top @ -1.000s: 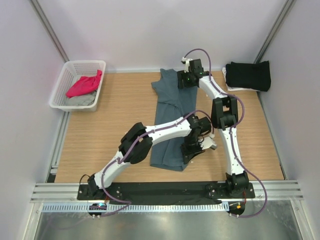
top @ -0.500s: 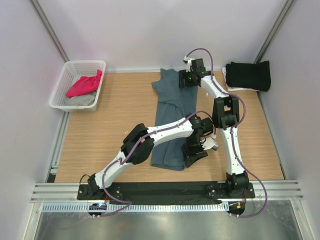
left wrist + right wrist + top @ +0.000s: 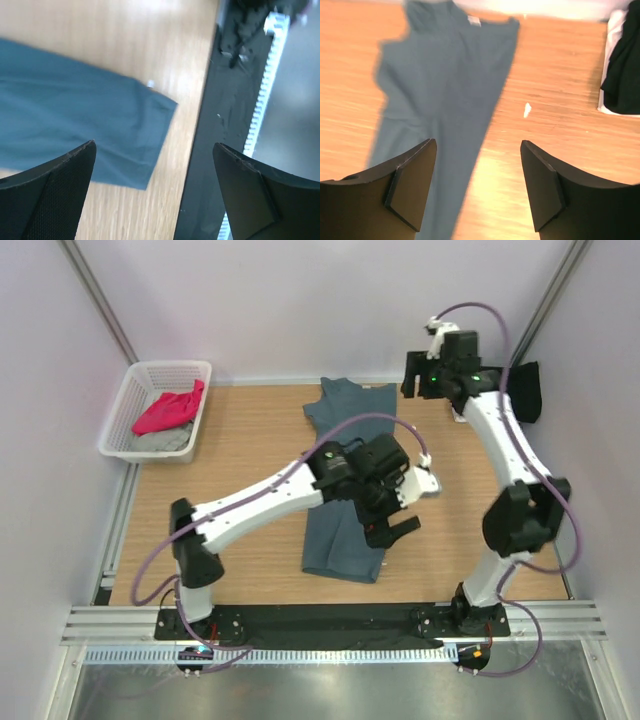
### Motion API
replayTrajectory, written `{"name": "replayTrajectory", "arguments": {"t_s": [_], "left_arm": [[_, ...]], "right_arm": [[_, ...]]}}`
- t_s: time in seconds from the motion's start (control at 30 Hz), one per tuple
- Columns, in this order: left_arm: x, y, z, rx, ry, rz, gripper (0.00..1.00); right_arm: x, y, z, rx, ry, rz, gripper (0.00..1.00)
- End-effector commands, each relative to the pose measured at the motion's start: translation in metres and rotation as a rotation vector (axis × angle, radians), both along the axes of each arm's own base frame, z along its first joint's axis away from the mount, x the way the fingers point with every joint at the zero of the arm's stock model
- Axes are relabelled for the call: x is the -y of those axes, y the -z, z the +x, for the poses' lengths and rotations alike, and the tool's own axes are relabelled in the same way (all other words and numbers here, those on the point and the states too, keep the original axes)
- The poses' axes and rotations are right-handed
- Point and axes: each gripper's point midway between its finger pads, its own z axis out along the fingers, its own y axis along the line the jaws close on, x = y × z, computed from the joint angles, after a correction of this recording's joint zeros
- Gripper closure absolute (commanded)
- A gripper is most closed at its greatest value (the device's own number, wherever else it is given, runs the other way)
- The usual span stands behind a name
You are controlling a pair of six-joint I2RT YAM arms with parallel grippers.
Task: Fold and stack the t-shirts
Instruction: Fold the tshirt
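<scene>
The slate blue-grey t-shirt (image 3: 345, 475) lies on the table as a long narrow strip, collar toward the back wall. My left gripper (image 3: 397, 530) hovers open above the strip's right edge, holding nothing. Its wrist view shows the shirt's near corner (image 3: 75, 130) below the spread fingers (image 3: 55, 200). My right gripper (image 3: 412, 382) hangs open and empty, raised beside the collar end (image 3: 445, 75). A folded black t-shirt (image 3: 528, 390) sits at the back right, partly behind the right arm. In the basket lie a magenta-pink t-shirt (image 3: 170, 408) and a light grey one (image 3: 165, 442).
The white mesh basket (image 3: 130, 405) stands at the back left against the wall. A white sheet (image 3: 612, 60) lies under the black t-shirt. The black base strip (image 3: 215, 125) runs along the table's near edge. Walls close in the table on three sides.
My left gripper has opened, let go of the blue-grey shirt and lifted away from it. The right arm has swung up and to the right, off the collar end.
</scene>
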Motion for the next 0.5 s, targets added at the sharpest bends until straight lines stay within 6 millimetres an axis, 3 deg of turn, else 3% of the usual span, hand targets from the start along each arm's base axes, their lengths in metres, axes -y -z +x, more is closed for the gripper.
{"name": "replayTrajectory", "arguments": {"t_s": [0.0, 0.07, 0.1, 0.17, 0.2, 0.27, 0.33, 0.47], "left_arm": [[-0.022, -0.02, 0.046, 0.086, -0.302, -0.056, 0.0], [-0.045, -0.027, 0.068, 0.12, -0.422, -0.071, 0.0], [-0.053, -0.026, 0.081, 0.121, -0.5, -0.076, 0.0], [-0.078, -0.021, 0.107, 0.035, -0.713, -0.09, 0.01], [-0.092, -0.021, 0.121, -0.034, -0.785, -0.117, 0.05], [-0.105, -0.016, 0.124, -0.181, -0.938, -0.155, 0.09], [-0.116, -0.01, 0.127, -0.264, -1.002, -0.164, 0.11], [-0.142, 0.035, 0.106, -0.4, -1.096, -0.055, 0.14]], "right_arm": [[-0.003, -0.004, -0.065, -0.142, 0.05, 0.179, 0.27], [-0.012, -0.011, -0.098, -0.192, 0.027, 0.313, 0.28], [-0.016, 0.015, -0.117, -0.283, 0.047, 0.37, 0.28], [-0.03, 0.012, -0.145, -0.353, 0.078, 0.542, 0.3], [-0.036, 0.043, -0.167, -0.46, 0.111, 0.593, 0.3], [-0.047, 0.047, -0.189, -0.51, 0.125, 0.685, 0.3], [-0.054, 0.071, -0.215, -0.589, 0.121, 0.695, 0.3], [-0.059, 0.105, -0.264, -0.757, 0.145, 0.735, 0.3]]}}
